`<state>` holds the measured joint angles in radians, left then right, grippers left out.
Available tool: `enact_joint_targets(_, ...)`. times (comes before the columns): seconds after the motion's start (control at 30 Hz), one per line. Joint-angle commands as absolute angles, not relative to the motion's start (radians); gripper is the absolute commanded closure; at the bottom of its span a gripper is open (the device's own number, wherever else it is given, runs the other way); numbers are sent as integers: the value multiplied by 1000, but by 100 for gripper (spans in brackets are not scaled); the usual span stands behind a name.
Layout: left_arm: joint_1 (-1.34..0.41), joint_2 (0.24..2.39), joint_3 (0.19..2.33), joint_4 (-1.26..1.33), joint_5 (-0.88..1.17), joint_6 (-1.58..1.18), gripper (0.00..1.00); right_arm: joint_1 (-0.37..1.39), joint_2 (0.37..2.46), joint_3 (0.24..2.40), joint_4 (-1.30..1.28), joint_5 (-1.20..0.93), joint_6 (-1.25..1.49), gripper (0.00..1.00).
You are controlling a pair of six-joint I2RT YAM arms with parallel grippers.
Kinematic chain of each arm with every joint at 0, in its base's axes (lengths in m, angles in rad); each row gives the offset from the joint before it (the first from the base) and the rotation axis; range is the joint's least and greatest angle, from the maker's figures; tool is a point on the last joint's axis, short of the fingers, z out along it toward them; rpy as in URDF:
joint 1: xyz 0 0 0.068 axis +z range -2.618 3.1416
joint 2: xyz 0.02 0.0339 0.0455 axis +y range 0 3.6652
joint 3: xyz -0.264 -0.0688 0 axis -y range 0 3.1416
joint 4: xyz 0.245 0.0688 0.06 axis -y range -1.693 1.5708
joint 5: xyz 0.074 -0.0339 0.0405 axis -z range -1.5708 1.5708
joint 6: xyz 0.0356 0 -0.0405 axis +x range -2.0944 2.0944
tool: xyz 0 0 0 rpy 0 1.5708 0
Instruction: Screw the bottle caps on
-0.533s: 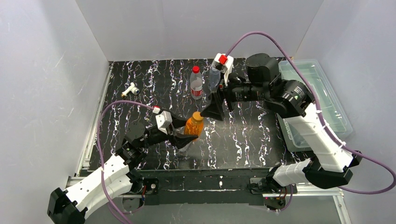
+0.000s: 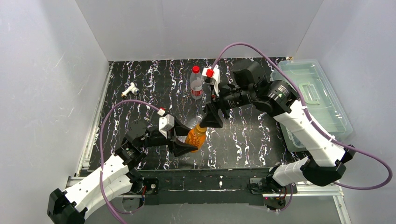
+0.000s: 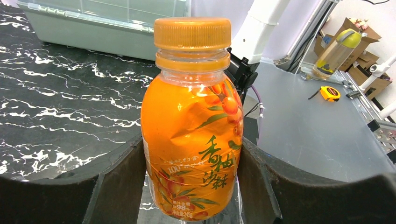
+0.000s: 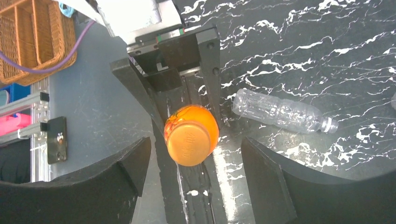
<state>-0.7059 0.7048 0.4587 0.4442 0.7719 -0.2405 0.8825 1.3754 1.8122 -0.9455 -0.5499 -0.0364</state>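
My left gripper [image 2: 187, 140] is shut on an orange juice bottle [image 3: 191, 135] and holds it by the body, both fingers [image 3: 116, 186] pressed to its sides. An orange-yellow cap [image 3: 192, 33] sits on its neck and also shows in the right wrist view [image 4: 189, 143]. My right gripper [image 2: 212, 119] is open just above that cap, its fingers [image 4: 126, 177] apart on either side and not touching it. A clear bottle with a red cap [image 2: 195, 69] stands at the back. A clear empty bottle [image 4: 280, 113] lies on its side beside the orange bottle.
A white-and-brass T-shaped fitting [image 2: 129, 89] lies at the back left. A clear plastic bin [image 2: 317, 93] stands along the right edge of the black marbled table [image 2: 140, 79]. White walls close in the left, back and right sides.
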Motion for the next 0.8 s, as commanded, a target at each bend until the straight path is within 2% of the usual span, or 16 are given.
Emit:
enact_joint_targets(0.0,-702,688,498,452,793,-247,100,898,1370,1793,-955,-567,-65,22)
enact_joint_targets(0.17,-703,683,497,451,782,-247,100,915,1378,1773,-954,-567,-65,27)
enact_joint_targets(0.57,-703,686,497,450,770,-247,100,946,1387,1751,-952,-558,-59,29)
enact_joint_targets(0.77,-701,687,496,448,765,-247,100,960,1397,1751,-953,-549,-56,33)
